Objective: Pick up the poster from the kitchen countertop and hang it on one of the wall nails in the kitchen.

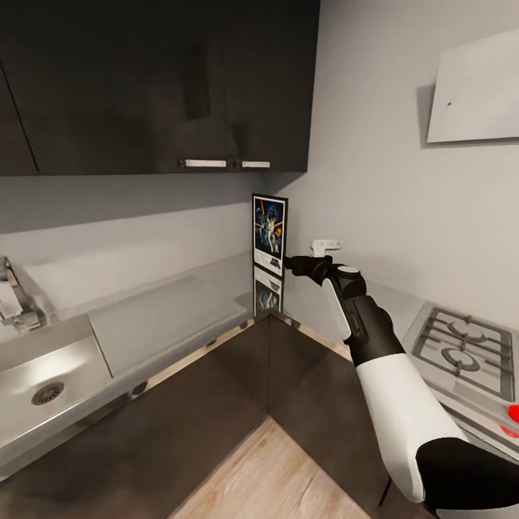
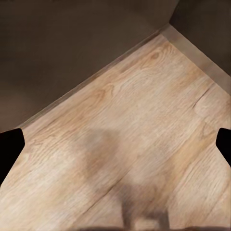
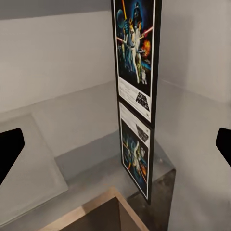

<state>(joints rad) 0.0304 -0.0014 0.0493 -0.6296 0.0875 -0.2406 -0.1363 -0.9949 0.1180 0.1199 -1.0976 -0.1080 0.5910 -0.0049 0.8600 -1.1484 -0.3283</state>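
Where the two runs of the desk (image 1: 173, 317) meet in the corner, the poster (image 1: 269, 233) stands upright on its short edge, tall and narrow, with a black frame, a thin white border, bright figures on dark blue and a white strip with a logo at the bottom. Its mirror image shows in the glossy grey top right beneath it. From the right wrist view the poster (image 3: 135, 57) is seen at a slant, edge toward the camera, its base on the desk (image 3: 62, 139) near the inner corner.

Stretched forward from the lower right, the right arm is nearly straight, and its right hand (image 1: 292, 263) sits just beside the poster's lower right edge; I cannot tell whether it touches. Its fingertips (image 3: 9, 149) show at both sides of the wrist view, spread wide with nothing between them. Over wooden floor (image 2: 134, 144) beside dark cabinets, the left hand (image 2: 115, 144) is likewise spread and holds nothing.

A steel sink (image 1: 43, 382) is set in the desk at left, a hob (image 1: 468, 357) at right
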